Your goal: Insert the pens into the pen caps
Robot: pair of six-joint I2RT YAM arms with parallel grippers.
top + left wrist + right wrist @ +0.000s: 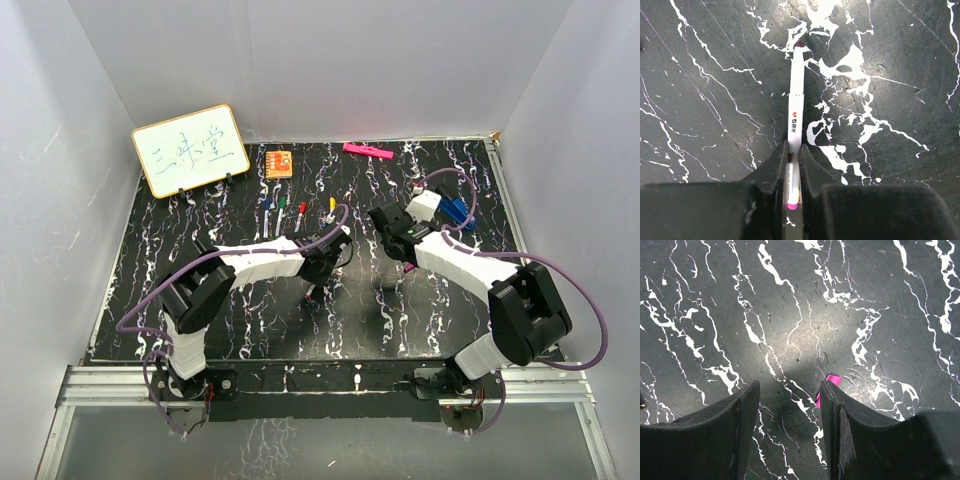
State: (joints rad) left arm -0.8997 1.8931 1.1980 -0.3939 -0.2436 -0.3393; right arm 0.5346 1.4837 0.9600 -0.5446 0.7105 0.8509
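Gripping a pen (796, 100) near its pink end, the left gripper (793, 147) is closed on the barrel, with the dark tip pointed out over the table (715, 75). The right gripper (790, 385) is partly open and empty; a pink cap (834, 380) is seen just beside one finger. The cap should be centred between those fingers and clamped squarely, mouth outward, before the tip is fed in straight.
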